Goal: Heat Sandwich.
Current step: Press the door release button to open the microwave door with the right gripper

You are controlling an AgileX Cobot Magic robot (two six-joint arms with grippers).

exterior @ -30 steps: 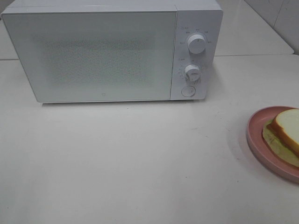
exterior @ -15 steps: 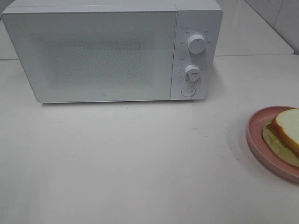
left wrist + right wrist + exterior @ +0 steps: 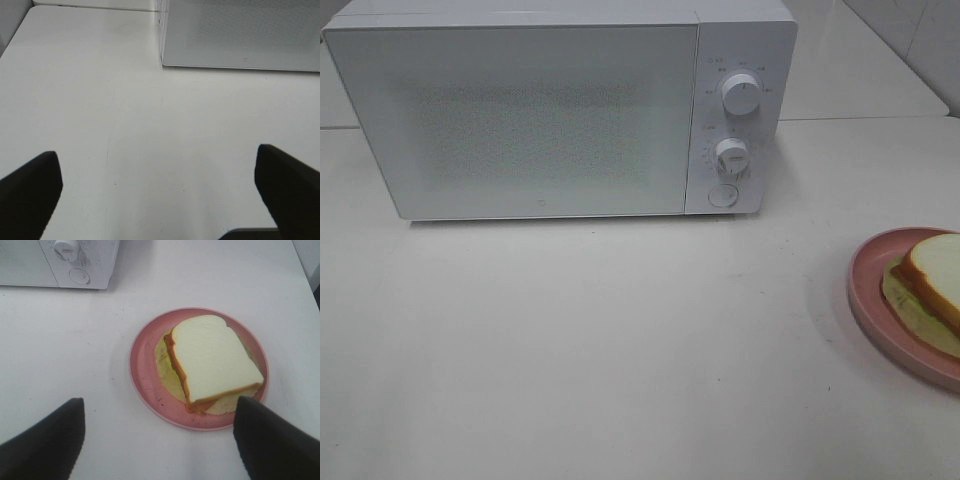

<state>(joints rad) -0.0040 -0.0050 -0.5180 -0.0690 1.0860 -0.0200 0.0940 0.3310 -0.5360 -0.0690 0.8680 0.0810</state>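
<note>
The sandwich (image 3: 212,357) of white bread with pale green filling lies on a round pink plate (image 3: 145,365). In the exterior high view the sandwich (image 3: 935,280) and plate (image 3: 870,290) sit at the table's right edge. The white microwave (image 3: 520,110) stands at the back with its door closed. My right gripper (image 3: 159,435) hovers open just short of the plate, nothing between its fingers. My left gripper (image 3: 159,192) is open over bare table in front of the microwave's left corner (image 3: 162,55). Neither gripper shows in the exterior high view.
Two dials (image 3: 741,94) and a round button (image 3: 722,195) sit on the microwave's right panel. The white table (image 3: 600,340) stretches in front of it. A tiled wall (image 3: 920,40) rises at the back right.
</note>
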